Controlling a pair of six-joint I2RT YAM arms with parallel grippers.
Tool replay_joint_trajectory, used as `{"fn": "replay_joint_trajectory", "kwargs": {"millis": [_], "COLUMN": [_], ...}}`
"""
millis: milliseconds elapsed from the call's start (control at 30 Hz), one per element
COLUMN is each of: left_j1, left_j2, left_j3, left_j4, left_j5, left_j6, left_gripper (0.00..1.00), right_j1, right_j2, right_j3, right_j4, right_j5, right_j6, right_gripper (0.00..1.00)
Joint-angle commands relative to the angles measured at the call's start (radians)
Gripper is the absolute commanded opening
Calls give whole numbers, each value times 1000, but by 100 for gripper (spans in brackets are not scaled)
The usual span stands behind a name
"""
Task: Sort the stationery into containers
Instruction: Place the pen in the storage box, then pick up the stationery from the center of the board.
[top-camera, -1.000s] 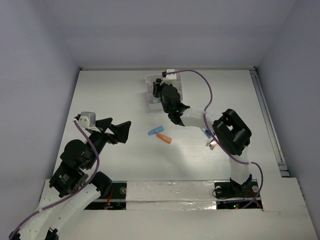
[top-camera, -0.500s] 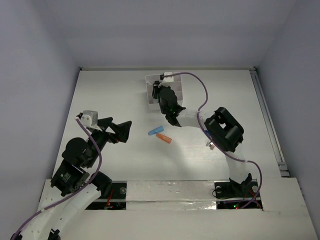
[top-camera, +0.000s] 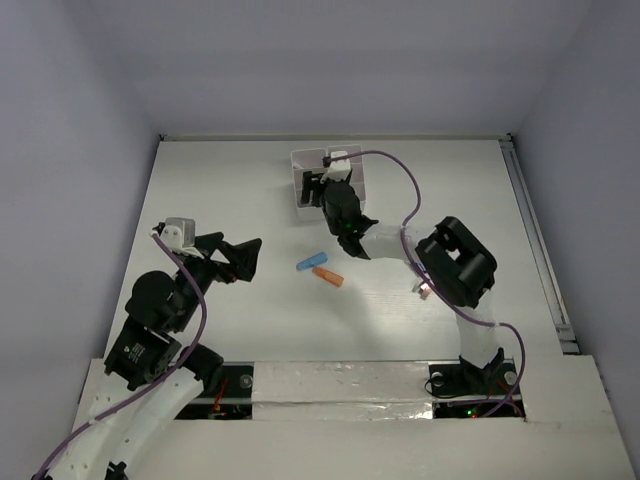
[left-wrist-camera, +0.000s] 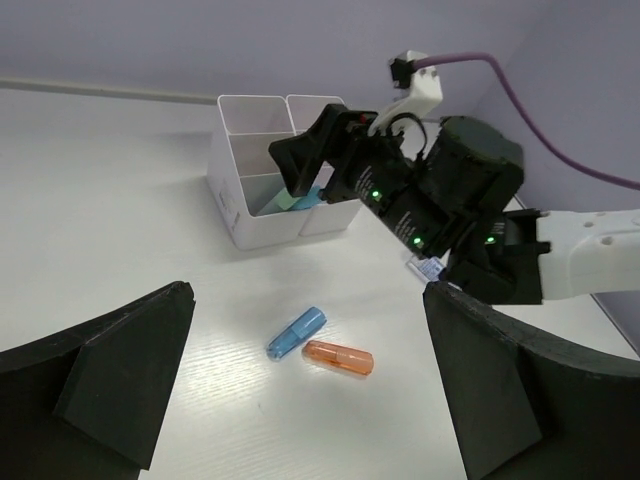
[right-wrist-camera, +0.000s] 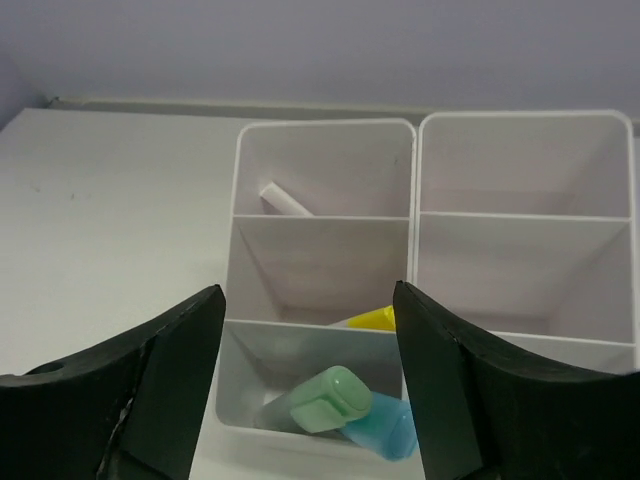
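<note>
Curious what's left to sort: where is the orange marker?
Top view: the orange marker lies just right of the blue marker, both below the white organizer in the picture.

Camera layout: one fixed overhead view, two wrist views.
The top camera looks down from above the near edge over the whole white table (top-camera: 220, 200). The left wrist camera faces the white plastic six-compartment organizer (left-wrist-camera: 262, 222) from well back. The right wrist camera looks into it at close range. All three views share it.
</note>
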Motion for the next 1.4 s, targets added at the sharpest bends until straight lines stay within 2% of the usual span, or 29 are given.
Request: {"fn": "replay_joint_trajectory", "kwargs": {"millis": [0, 67, 167, 267, 300, 367, 400, 433, 467, 533, 733, 933, 1233, 1367], "left_j1": [21, 21, 21, 30, 39, 39, 48, 48, 61, 70, 79, 88, 108, 117], "left_j2": [11, 8, 10, 10, 11, 16, 19, 24, 27, 33, 34, 40, 40, 36], "left_j3": [-4, -6, -5, -4, -4, -4, -4, -4, -4, -6, -8, -9, -12, -12], "left_j4": [53, 56, 57, 60, 62, 70, 74, 74, 79, 82, 85, 88, 97, 97], "left_j5": [28, 28, 34, 39, 43, 56, 62, 66, 77, 79, 77, 114, 146, 160], "left_j6": [13, 13, 13, 13, 13, 15, 15, 15, 15, 15, 13, 13, 13, 13], "left_gripper": [99, 99, 99, 99, 99, 99, 99, 99, 99, 99, 99, 99, 99, 99], "right_j1": [-5, -5, -5, -5, -5, -5, -5, -5, -5, -5, -5, -5, -5, -5], "right_j2": [-169, -218, -318, -384, -421, -446, -454, -460, -458, -457, -420, -308, -175, -115], "right_j3": [-11, -22, -43, -77, -86, -131, -148, -180, -197, -231, -300, -314, -245, -159], "right_j4": [-34, -94, -334, -500, -599, -668, -709, -727, -735, -735, -691, -584, -582, -623], "right_j5": [-36, -75, -218, -327, -418, -509, -608, -646, -715, -756, -757, -763, -721, -726], "right_j6": [3, 3, 23, 84, 97, 146, 158, 189, 203, 239, 288, 370, 399, 396], "right_gripper": [80, 82, 82, 82, 82, 87, 92, 98, 99, 100, 100, 100, 98, 97]}}
